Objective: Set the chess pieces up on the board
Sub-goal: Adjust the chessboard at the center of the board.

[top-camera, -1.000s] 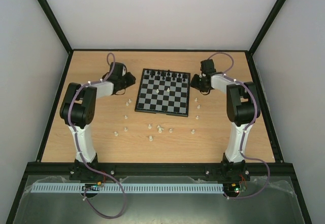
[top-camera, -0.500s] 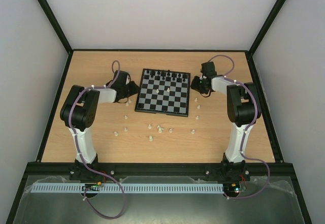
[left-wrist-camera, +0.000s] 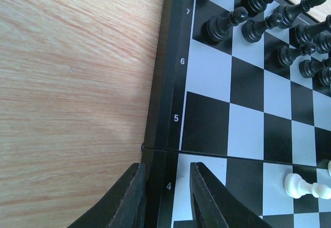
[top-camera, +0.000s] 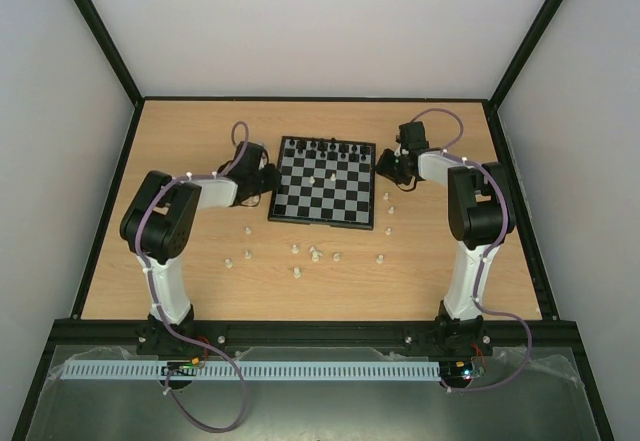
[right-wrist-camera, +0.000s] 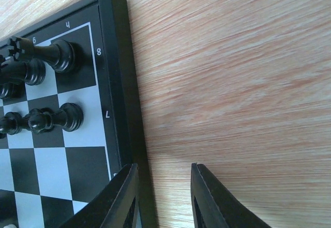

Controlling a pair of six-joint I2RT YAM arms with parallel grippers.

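Note:
The board (top-camera: 322, 199) lies mid-table, with black pieces (top-camera: 322, 146) along its far rows and two white chess pieces (top-camera: 322, 177) near its middle. More white pieces (top-camera: 315, 255) lie scattered on the table in front of and beside it. My left gripper (top-camera: 268, 179) is open and low, its jaws straddling the board's left rim (left-wrist-camera: 165, 83) by row 4; a white piece (left-wrist-camera: 300, 186) lies on the board to its right. My right gripper (top-camera: 384, 167) is open at the board's right rim (right-wrist-camera: 121, 57), with one finger (right-wrist-camera: 126, 197) over the rim and the other over bare wood.
Black pieces stand close ahead of each gripper, in the left wrist view (left-wrist-camera: 225, 25) and in the right wrist view (right-wrist-camera: 51, 55). Three white pieces (top-camera: 389, 211) lie just right of the board, others (top-camera: 247, 242) to its left front. A black frame bounds the wooden table (top-camera: 180, 251).
My left gripper has moved right from the open table to the board's left edge. The right gripper has barely shifted. The board looks nudged slightly to the right.

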